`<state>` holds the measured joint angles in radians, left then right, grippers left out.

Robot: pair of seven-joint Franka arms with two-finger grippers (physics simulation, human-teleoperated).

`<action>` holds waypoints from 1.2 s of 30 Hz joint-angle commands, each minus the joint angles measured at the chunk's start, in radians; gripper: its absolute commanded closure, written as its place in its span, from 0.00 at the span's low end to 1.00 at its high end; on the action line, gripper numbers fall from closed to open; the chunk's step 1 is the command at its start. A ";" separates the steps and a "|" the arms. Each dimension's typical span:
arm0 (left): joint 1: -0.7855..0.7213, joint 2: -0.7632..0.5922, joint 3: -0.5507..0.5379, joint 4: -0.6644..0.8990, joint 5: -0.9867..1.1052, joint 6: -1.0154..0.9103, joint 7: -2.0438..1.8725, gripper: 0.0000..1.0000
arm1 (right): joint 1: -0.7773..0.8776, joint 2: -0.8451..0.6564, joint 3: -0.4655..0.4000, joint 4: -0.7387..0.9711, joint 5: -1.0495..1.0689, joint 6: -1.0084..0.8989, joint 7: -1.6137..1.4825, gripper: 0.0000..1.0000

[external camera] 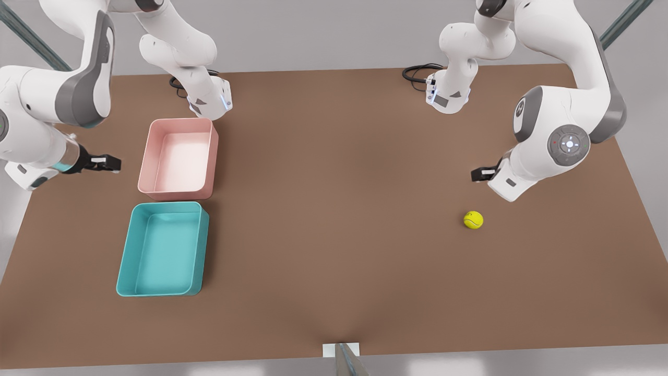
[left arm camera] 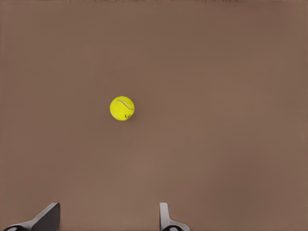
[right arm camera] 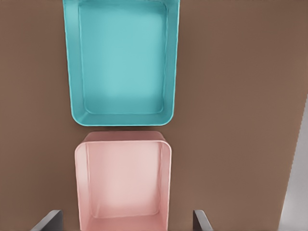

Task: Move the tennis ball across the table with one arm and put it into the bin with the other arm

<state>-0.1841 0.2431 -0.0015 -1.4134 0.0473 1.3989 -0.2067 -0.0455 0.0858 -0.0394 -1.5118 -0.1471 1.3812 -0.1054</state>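
Soft, even light falls from above on the brown counter [external camera: 334, 209], and you get no hard glare anywhere. The tennis ball [external camera: 473, 220] casts only a faint, tight shadow beside it. Pale sheen brightens the pink bin [external camera: 178, 158] floor, while the teal bin [external camera: 162, 249] reads flat. Edges look slightly smeared, and the counter darkens gently toward its corners.

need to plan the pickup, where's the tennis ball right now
The tennis ball lies on the bare table toward the front view's right, just in front of the left end effector, which hovers open above it, far from the pink and teal bins.
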 commanded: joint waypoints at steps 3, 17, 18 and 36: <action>0.009 -0.001 0.001 -0.004 0.000 0.032 -0.005 0.09 | -0.013 0.002 -0.002 -0.001 0.015 0.035 0.026 0.00; 0.218 0.183 0.052 -0.458 0.019 0.844 2.276 0.79 | -0.013 0.028 -0.002 -0.008 0.006 0.027 0.010 0.00; 0.218 0.185 0.052 -0.493 0.022 0.874 2.273 0.79 | -0.013 0.028 -0.002 -0.008 0.008 0.027 0.010 0.00; 0.221 0.262 0.052 -0.611 0.089 0.985 1.781 0.79 | -0.013 0.029 -0.002 -0.011 0.012 0.029 0.010 0.00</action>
<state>0.0368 0.5028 0.0506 -2.0246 0.1362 2.3927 1.4597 -0.0583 0.1160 -0.0419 -1.5236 -0.1356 1.4089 -0.0961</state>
